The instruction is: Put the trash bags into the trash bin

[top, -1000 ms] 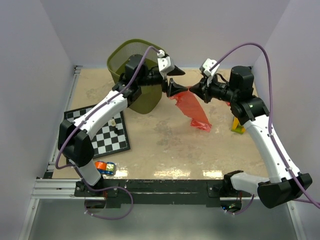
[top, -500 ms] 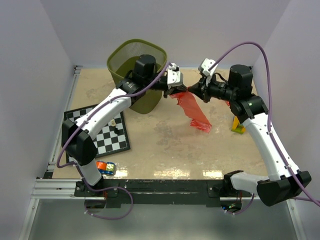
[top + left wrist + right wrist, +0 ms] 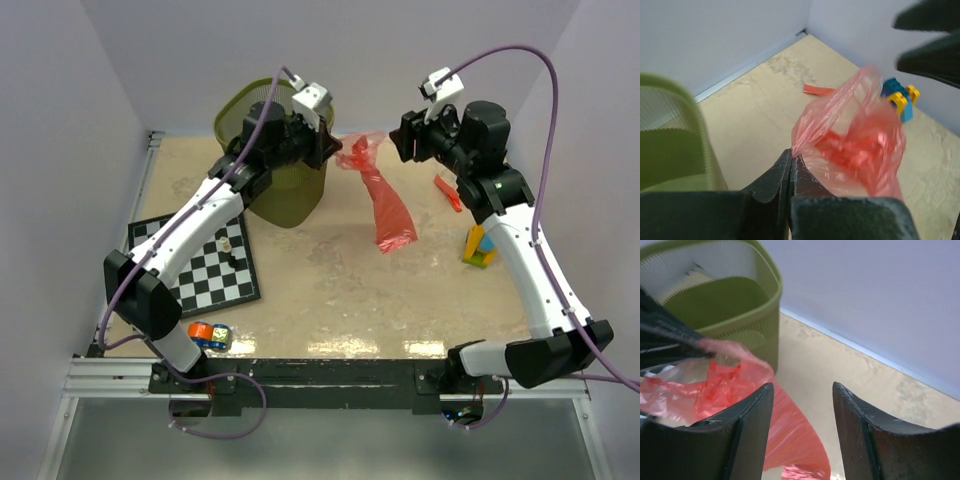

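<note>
The left gripper [image 3: 336, 152] is clamped shut on the top edge of the red trash bag [image 3: 386, 205], pinching the film between its fingertips [image 3: 785, 167]. It does so just beside the olive-green mesh trash bin [image 3: 292, 200], which stands at eleven o'clock on the table [image 3: 330, 290]. The bag hangs from that grip (crinkled and translucent), trailing toward five o'clock down near the tabletop. The right gripper [image 3: 407, 146] hovers at three o'clock from the bag's top, jaws apart, holding nothing. A small red strip [image 3: 447, 192] lies at two o'clock on the table, near the yellow-and-blue toy blocks [image 3: 480, 247].
</note>
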